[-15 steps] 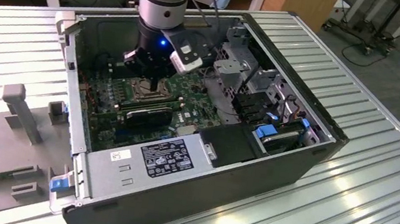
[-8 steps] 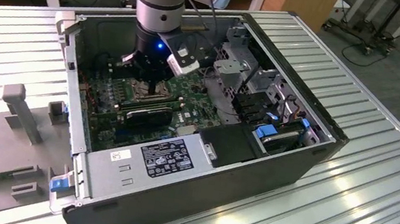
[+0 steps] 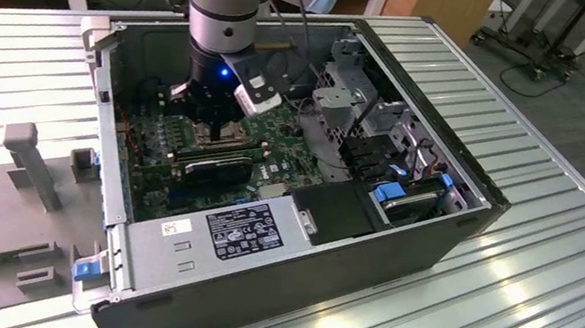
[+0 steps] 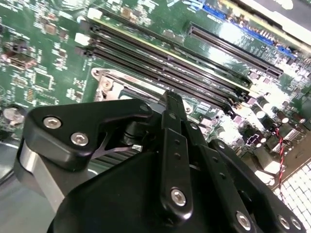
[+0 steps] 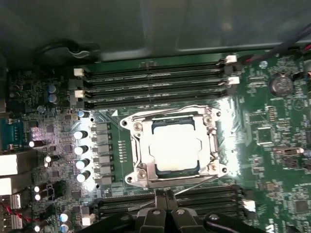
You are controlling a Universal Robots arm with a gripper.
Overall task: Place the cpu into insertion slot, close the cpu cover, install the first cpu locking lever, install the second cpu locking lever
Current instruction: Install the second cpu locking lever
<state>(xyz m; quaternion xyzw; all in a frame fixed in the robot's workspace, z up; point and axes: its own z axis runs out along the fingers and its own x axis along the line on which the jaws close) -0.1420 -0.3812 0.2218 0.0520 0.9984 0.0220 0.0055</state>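
Inside the open case, cpu [image 5: 173,148] seated under cpu cover [image 5: 141,145], fingers [image 5: 165,198] together, tips partly hidden.

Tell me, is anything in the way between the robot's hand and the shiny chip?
Nothing visible is. In the first wrist view the chip already sits in its square socket with the metal frame lying around it, and the hand is right at the socket's edge. Green board, memory slots and small components surround it.
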